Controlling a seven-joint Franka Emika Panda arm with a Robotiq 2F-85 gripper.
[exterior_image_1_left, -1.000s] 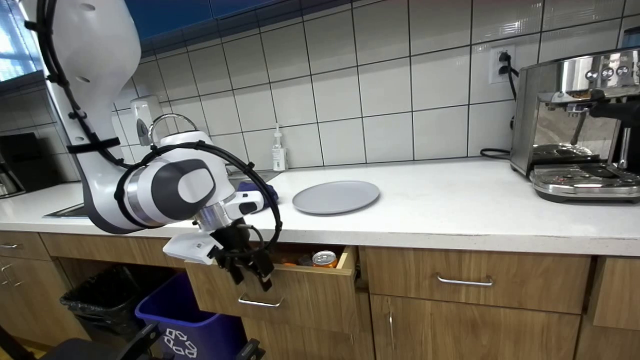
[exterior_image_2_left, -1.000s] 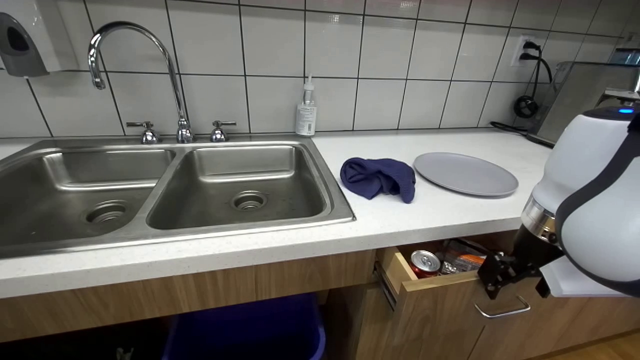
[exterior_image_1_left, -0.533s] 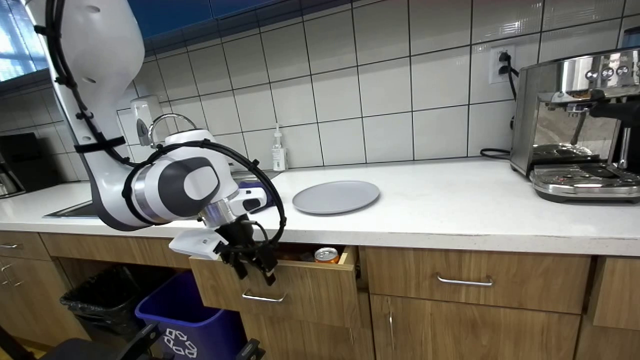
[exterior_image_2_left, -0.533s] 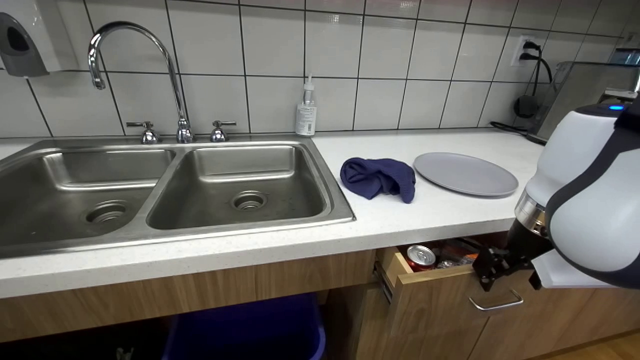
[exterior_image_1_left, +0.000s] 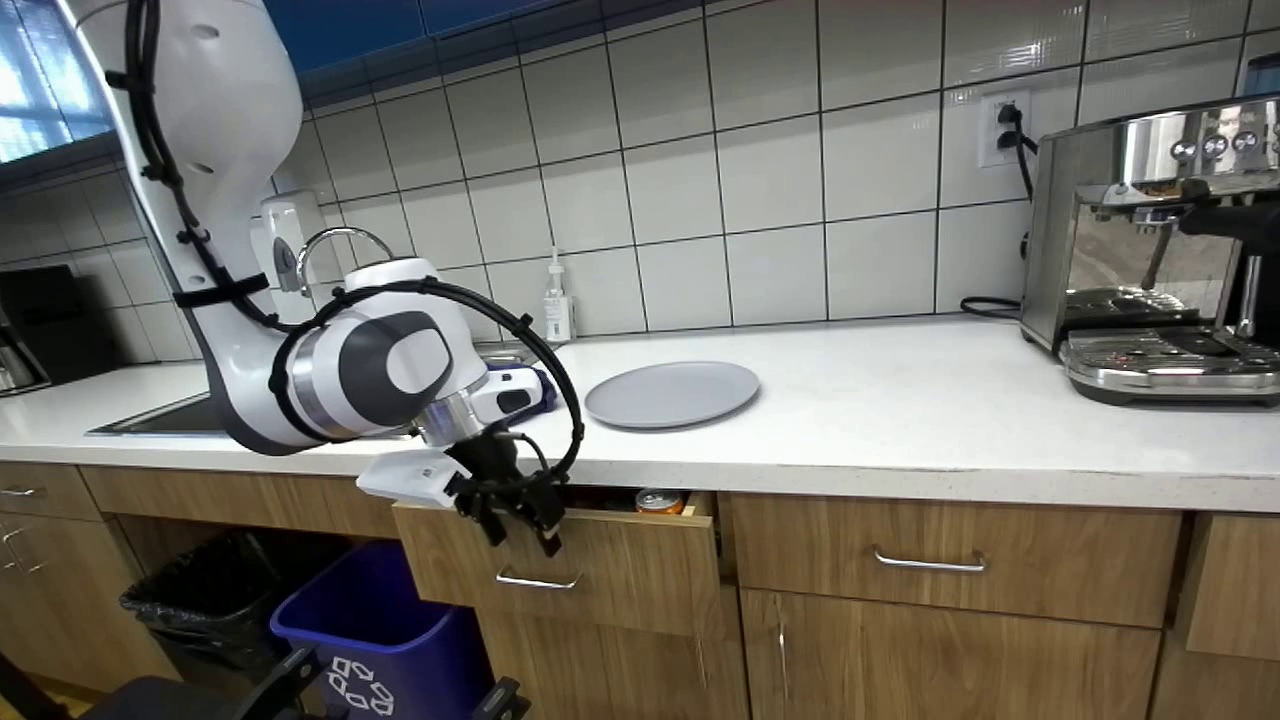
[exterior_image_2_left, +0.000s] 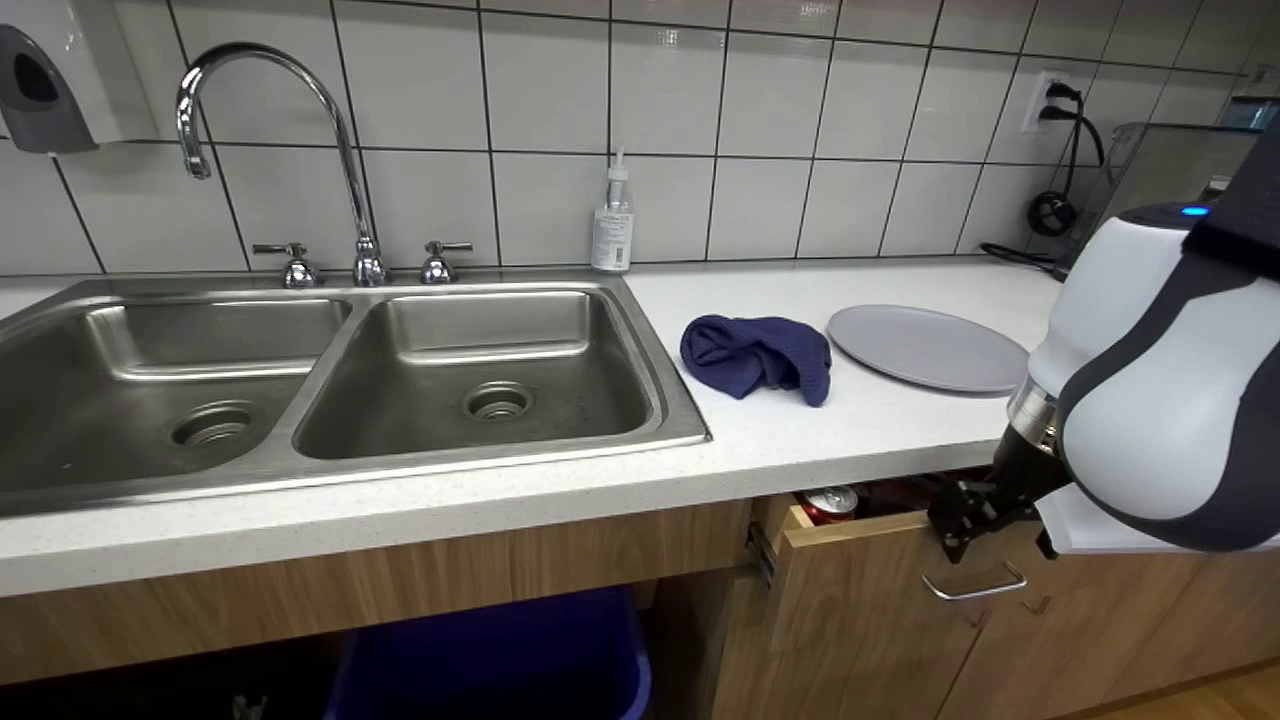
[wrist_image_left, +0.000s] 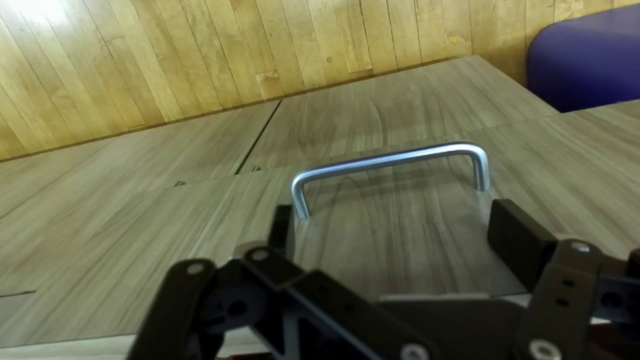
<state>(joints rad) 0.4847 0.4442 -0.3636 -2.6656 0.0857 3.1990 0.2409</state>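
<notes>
White arm drops in from the upper left in an exterior view, its long section leaning, then bends hard at the bottom and runs across to the wrist. Grey trim there; silver collar beyond it. Black cable strapped along the arm, arching over the wrist in a wide loop and down to the gripper. Gripper black, slanting downward, tips lowest. Pale casing juts out beside it. I note a blue light glowing at the wrist's upper end. Wrist view: two dark fingers spread wide, standing well apart on either side, their nearer parts blurred.
</notes>
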